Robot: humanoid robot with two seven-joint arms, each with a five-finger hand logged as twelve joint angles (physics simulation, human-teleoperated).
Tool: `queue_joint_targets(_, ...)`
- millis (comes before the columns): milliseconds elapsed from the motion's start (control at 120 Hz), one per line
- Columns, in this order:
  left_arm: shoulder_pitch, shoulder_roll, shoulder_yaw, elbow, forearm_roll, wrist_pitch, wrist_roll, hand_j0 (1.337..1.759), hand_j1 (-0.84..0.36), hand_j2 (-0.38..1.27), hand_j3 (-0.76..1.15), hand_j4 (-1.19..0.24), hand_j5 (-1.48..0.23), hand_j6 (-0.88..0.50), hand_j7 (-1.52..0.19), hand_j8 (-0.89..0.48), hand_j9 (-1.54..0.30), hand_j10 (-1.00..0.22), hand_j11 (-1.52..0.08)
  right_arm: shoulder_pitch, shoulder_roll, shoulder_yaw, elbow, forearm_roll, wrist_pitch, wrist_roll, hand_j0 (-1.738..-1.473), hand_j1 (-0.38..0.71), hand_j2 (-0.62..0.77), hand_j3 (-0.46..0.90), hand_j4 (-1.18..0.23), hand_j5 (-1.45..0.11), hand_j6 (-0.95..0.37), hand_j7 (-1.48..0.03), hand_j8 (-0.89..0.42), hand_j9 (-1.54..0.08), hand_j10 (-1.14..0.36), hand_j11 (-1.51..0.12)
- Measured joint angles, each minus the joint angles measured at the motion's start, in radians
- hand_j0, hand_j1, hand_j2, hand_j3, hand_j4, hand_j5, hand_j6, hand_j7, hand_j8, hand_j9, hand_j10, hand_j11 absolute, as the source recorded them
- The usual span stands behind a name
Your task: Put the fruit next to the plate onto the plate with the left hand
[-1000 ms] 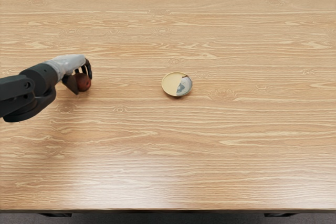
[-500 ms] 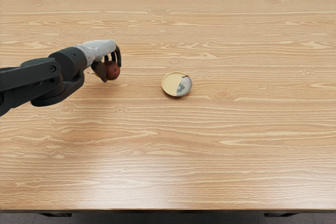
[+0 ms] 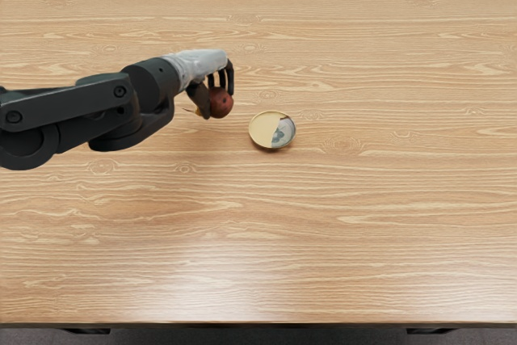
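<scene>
Pale wooden desk (image 3: pixel 363 224), grain running from left edge to right edge. Strip of teal wall beyond the far edge.

Coming in over the left edge: dark, thick-jointed left arm (image 3: pixel 81 115), stretched toward the middle of the desk, somewhat nearer the far edge than the near one.

At its end, the left robot hand (image 3: pixel 207 77). Light grey across the back, dark fingers (image 3: pixel 229 78) curled downward and closed on a small reddish-brown fruit (image 3: pixel 220 103). Grasped from above, most of the fruit showing below the fingertips.

Fruit near a small round plate (image 3: pixel 262 126), on the side toward the left edge, apart from it and not yet over it. Height of the fruit above the desk: cannot tell.

Plate tan with a grey patch toward its right side, lying flat about midway between left and right edges, slightly closer to the far edge.
</scene>
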Motion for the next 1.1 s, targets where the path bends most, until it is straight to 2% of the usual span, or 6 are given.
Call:
queue_joint_targets(67,0.0,-0.018,-0.013,0.0,0.001,-0.002,0.0,1.657,-0.33,0.42,0.0,-0.66,-0.94,-0.41,-0.92,-0.49,-0.91,-0.69,-0.91,0.0,0.0,0.0,0.0,0.0,0.0,0.0,-1.658,-0.35,0.0,0.0,0.0,0.0,0.0,0.0,0.0,0.0,0.0,0.0)
queue_joint_targets(142,-0.006,-0.046,-0.022,0.001,-0.001,-0.001,0.0,1.657,-0.34,0.48,0.0,-0.67,-0.93,-0.44,-0.92,-0.49,-0.91,-0.69,-0.91,0.0,0.0,0.0,0.0,0.0,0.0,0.0,-1.658,-0.35,0.0,0.0,0.0,0.0,0.0,0.0,0.0,0.0,0.0,0.0)
queue_joint_targets(433,-0.013,-0.095,-0.046,0.016,0.002,-0.001,0.001,1.657,-0.35,0.51,0.0,-0.68,-0.93,-0.45,-0.92,-0.52,-0.92,-0.69,-0.92,0.0,0.0,0.0,0.0,0.0,0.0,0.0,-1.658,-0.35,0.0,0.0,0.0,0.0,0.0,0.0,0.0,0.0,0.0,0.0)
queue_joint_targets(625,-0.011,-0.187,-0.046,0.107,0.004,0.004,0.0,1.658,-0.38,0.56,0.0,-0.68,-0.94,-0.44,-0.92,-0.57,-0.92,-0.69,-0.92,0.0,0.0,0.0,0.0,0.0,0.0,0.0,-1.658,-0.35,0.0,0.0,0.0,0.0,0.0,0.0,0.0,0.0,0.0,0.0)
queue_joint_targets(833,-0.011,-0.211,-0.04,0.17,0.011,0.003,0.0,1.658,-0.38,0.58,0.0,-0.69,-0.94,-0.45,-0.91,-0.59,-0.92,-0.69,-0.92,0.0,0.0,0.0,0.0,0.0,0.0,0.0,-1.658,-0.35,0.0,0.0,0.0,0.0,0.0,0.0,0.0,0.0,0.0,0.0)
queue_joint_targets(1100,-0.006,-0.254,-0.03,0.241,0.017,0.0,0.001,1.658,-0.38,0.49,0.0,-0.67,-0.91,-0.49,-0.89,-0.62,-0.89,-0.68,-0.9,0.0,0.0,0.0,0.0,0.0,0.0,0.0,-1.658,-0.35,0.0,0.0,0.0,0.0,0.0,0.0,0.0,0.0,0.0,0.0)
